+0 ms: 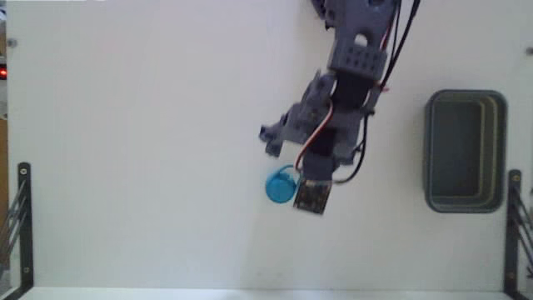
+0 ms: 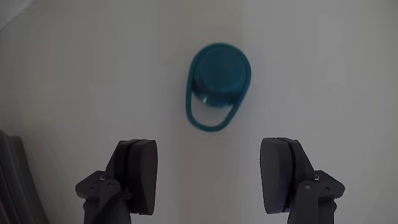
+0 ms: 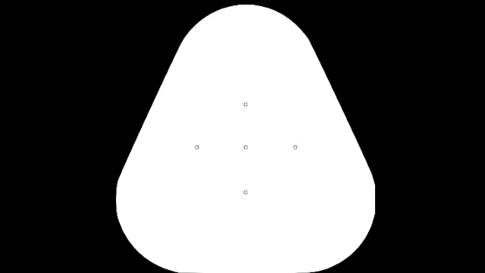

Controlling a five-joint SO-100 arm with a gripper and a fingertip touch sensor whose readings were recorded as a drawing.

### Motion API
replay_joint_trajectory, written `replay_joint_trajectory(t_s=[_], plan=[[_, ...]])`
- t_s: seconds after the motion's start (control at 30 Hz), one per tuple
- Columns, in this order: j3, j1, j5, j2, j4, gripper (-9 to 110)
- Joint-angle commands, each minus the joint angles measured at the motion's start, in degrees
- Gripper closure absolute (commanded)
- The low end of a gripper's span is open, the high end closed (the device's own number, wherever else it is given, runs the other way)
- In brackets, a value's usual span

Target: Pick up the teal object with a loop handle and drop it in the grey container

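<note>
The teal object with a loop handle (image 1: 281, 185) lies on the white table, just left of the arm's lower end in the fixed view. In the wrist view the teal object (image 2: 219, 78) is a round cup seen from above. Its thin loop points down toward my gripper (image 2: 211, 177). The gripper hangs open above the table, its two dark fingers wide apart and empty, with the object ahead of the gap. The arm (image 1: 354, 83) reaches in from the top edge. The grey container (image 1: 433, 150) stands far right, with nothing visible inside.
Black metal brackets stand at the lower left edge (image 1: 21, 217) and the lower right edge (image 1: 515, 225) of the table. A dark strip (image 2: 15, 180) shows at the wrist view's lower left. White tabletop spreads to the left of the arm.
</note>
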Motion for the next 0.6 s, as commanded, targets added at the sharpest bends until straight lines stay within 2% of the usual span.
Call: replay_joint_trajectory(t_s=[0.0, 0.57], plan=[[-5.0, -0.1, 0.3, -2.0, -2.1, -9], [-21.9, -0.1, 0.3, -22.4, -5.6, -9]])
